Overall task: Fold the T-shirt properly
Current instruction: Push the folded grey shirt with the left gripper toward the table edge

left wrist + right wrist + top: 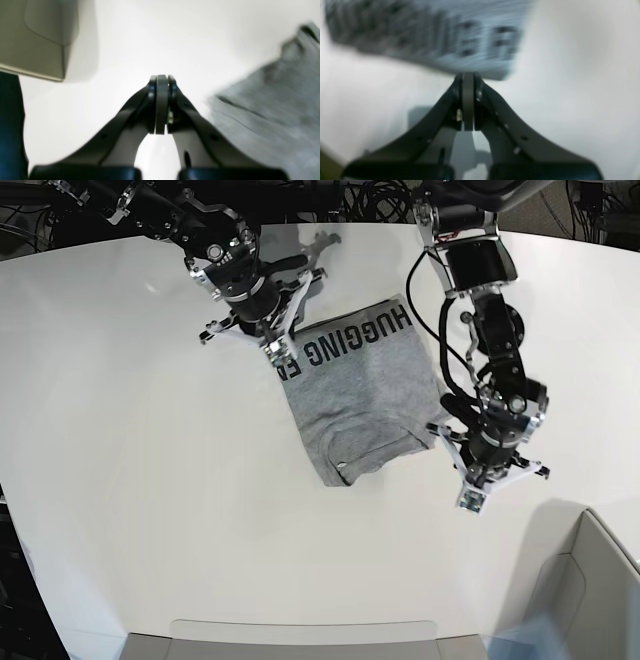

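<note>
The heather-grey T-shirt (365, 390) lies folded into a rough rectangle at the table's middle, black lettering face up along its far edge. My right gripper (282, 366) is shut and empty at the shirt's far left corner. In the right wrist view the gripper (468, 75) has its tips just at the edge of the blurred, lettered cloth (432, 37). My left gripper (468, 501) is shut and empty over bare table, just off the shirt's near right corner. In the left wrist view the gripper (162, 77) has the shirt (275, 112) to its right, apart from it.
A grey-beige box (590, 590) stands at the near right corner of the white table (150, 480); it also shows in the left wrist view (32, 37). Cables and dark equipment lie beyond the table's far edge.
</note>
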`<state>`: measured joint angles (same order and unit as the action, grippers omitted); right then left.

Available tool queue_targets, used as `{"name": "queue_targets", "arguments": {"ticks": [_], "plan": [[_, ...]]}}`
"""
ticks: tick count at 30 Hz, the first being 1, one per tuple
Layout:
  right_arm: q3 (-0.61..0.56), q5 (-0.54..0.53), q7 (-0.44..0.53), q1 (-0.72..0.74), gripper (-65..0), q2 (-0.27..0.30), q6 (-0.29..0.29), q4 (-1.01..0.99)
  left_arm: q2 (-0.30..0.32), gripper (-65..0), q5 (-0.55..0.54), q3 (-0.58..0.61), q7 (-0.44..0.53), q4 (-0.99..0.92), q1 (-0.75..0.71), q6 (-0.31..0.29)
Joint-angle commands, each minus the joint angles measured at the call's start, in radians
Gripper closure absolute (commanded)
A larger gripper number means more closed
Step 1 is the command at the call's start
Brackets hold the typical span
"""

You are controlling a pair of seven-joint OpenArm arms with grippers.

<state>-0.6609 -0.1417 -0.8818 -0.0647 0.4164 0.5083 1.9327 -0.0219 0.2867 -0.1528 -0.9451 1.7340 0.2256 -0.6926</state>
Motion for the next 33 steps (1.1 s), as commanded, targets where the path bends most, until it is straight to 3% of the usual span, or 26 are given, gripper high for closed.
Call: {"name": "queue_targets", "arguments": {"ticks": [1,5,8,12,18,26,33], "plan": [[0.062,0.015,0.020,-0.005,0.0,-0.009,0.014,0.012,-0.023,0.0,-0.016,0.057,0.002,0.057,-0.039,-0.006],[0.273,0.020,0.025,-0.077,0.0,-0.063,0.011,0.012,-0.060,0.0,-0.016,0.230,0.018,0.188,-0.220,-0.006],[0.356,0.020,0.025,-0.119,0.0,-0.067,0.011,0.014,-0.095,0.0,-0.014,0.302,0.074,0.205,-0.294,-0.006],[0.389,0.020,0.025,-0.183,0.0,-0.063,0.011,0.017,-0.122,0.0,-0.017,0.318,0.139,0.120,-0.309,-0.006],[0.389,0.021,0.026,-0.258,0.0,-0.040,0.011,0.017,-0.111,0.0,-0.013,0.310,0.156,-0.045,-0.306,-0.006],[0.389,0.021,0.026,-0.272,0.0,-0.040,0.011,0.017,0.107,0.0,-0.017,0.269,0.197,-0.125,-0.306,-0.006],[0.378,0.021,0.026,-0.268,0.0,-0.049,0.010,0.015,0.147,0.0,-0.016,0.155,0.216,-0.006,-0.306,-0.006]]}}
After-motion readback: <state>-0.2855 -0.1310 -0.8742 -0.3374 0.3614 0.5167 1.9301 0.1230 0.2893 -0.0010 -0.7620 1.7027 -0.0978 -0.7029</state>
